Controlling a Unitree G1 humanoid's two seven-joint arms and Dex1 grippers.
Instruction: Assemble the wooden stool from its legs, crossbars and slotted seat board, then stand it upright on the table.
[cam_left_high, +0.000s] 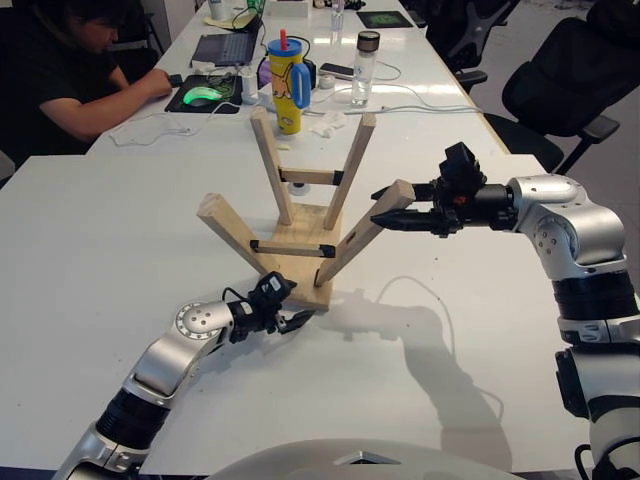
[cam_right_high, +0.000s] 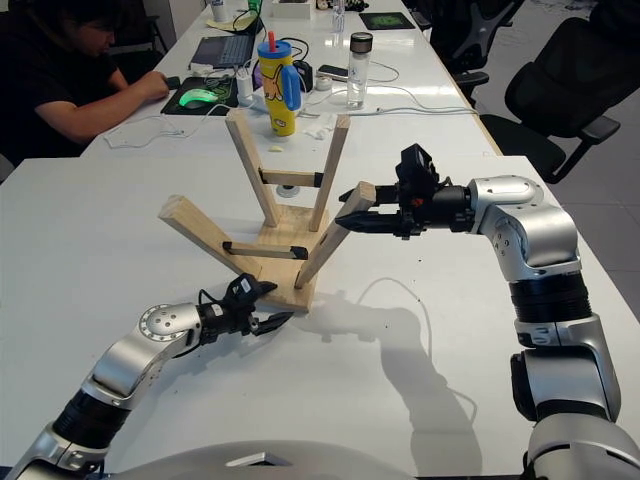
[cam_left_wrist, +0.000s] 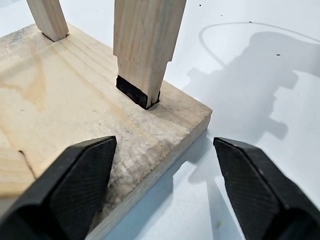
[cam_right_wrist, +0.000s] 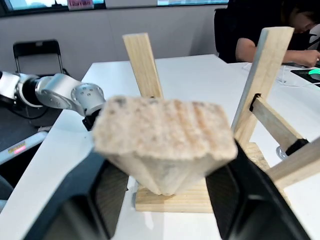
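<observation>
The wooden stool stands upside down near the table's middle, its seat board (cam_left_high: 303, 235) flat on the table and its legs pointing up and outward. Two crossbars (cam_left_high: 310, 177) (cam_left_high: 292, 249) are set in the left legs, their right ends still free of the right legs. My right gripper (cam_left_high: 392, 208) is shut on the top end of the near right leg (cam_left_high: 360, 240); in the right wrist view that leg end (cam_right_wrist: 165, 137) sits between the fingers (cam_right_wrist: 107, 200). My left gripper (cam_left_high: 292, 320) lies low on the table, open, at the seat board's near corner (cam_left_wrist: 165, 125), with one finger (cam_left_wrist: 75, 185) over the board and the other over the table.
A yellow cup (cam_left_high: 285, 85), a clear bottle (cam_left_high: 364, 68), a laptop (cam_left_high: 225, 48) and cables lie on the far table behind the stool. The thin shadow of a cable (cam_left_high: 425, 290) loops on the table right of the stool. Black office chairs (cam_left_high: 570, 80) stand at the right.
</observation>
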